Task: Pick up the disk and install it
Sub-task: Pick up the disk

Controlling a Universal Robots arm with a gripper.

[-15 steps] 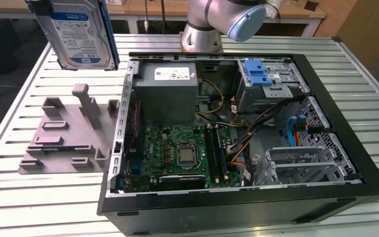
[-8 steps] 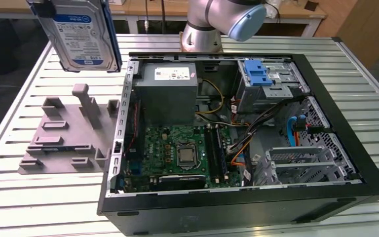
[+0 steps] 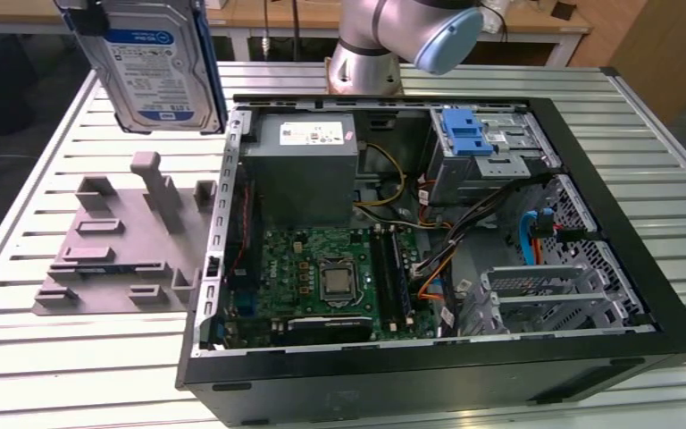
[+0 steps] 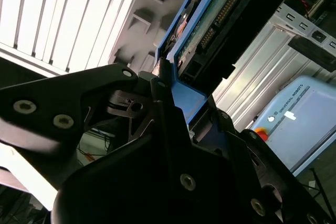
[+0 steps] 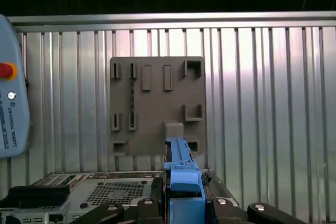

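gripper (image 4: 167,83): I read it clamped on the blue carrier (image 5: 184,174).
disk (image 3: 158,76): beneath the gripper; I judge it rigid, dense, shock-sensitive.
hold: carrier edges, never the label.

Our arm (image 3: 373,40) stands at the back of the exterior view. It is silver and has a round blue cap on one joint. In the second wrist view our black gripper (image 4: 167,80) points up. Its fingers (image 4: 79,93) press in from both sides on the blue edge of the disk (image 4: 210,19) and hold it up in the air.
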